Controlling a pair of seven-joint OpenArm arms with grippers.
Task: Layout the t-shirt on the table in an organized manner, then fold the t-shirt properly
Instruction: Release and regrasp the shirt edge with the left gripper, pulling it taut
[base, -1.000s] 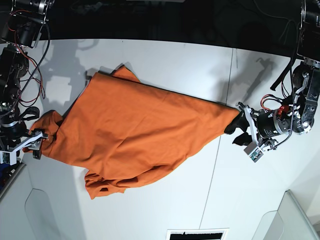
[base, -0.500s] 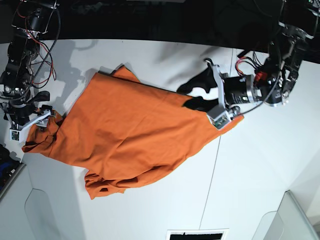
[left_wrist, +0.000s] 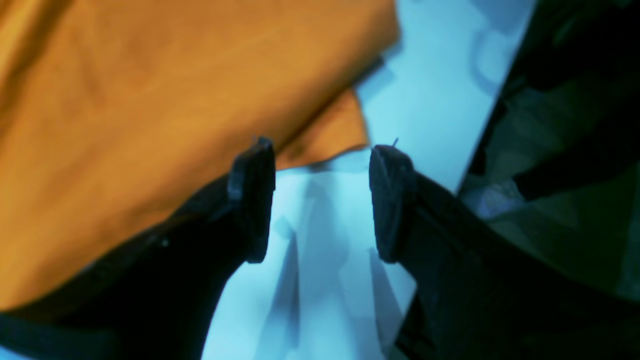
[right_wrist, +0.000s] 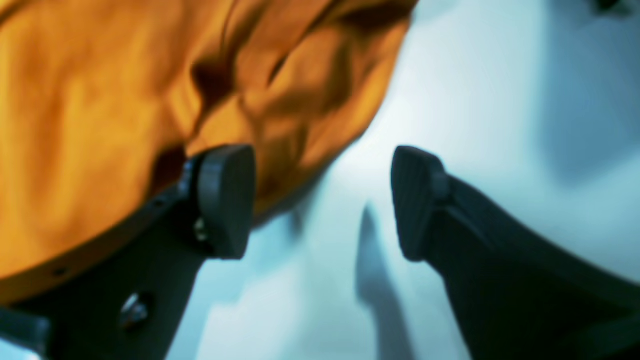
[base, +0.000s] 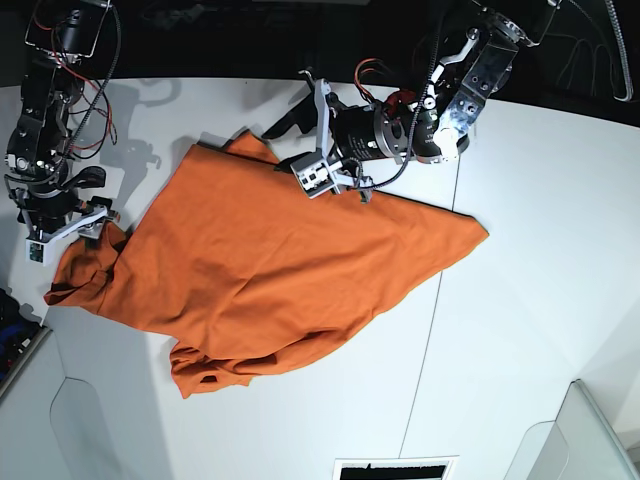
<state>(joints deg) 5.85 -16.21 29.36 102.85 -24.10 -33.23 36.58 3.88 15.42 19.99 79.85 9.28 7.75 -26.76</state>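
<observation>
Around the edges of the work area

A black slotted rectangle (base: 392, 469), white-framed and cut off by the frame, sits at the bottom edge of the base view, just right of centre. A pale grey panel (base: 85, 430) with a rounded outline fills the lower left corner, and a second grey panel (base: 585, 435) of much the same shape fills the lower right corner. Something blue (base: 8, 330), too small to make out, shows at the far left edge, just above the left panel. A dark backdrop (base: 250, 40) runs along the top of the frame, its details lost in shadow.
</observation>
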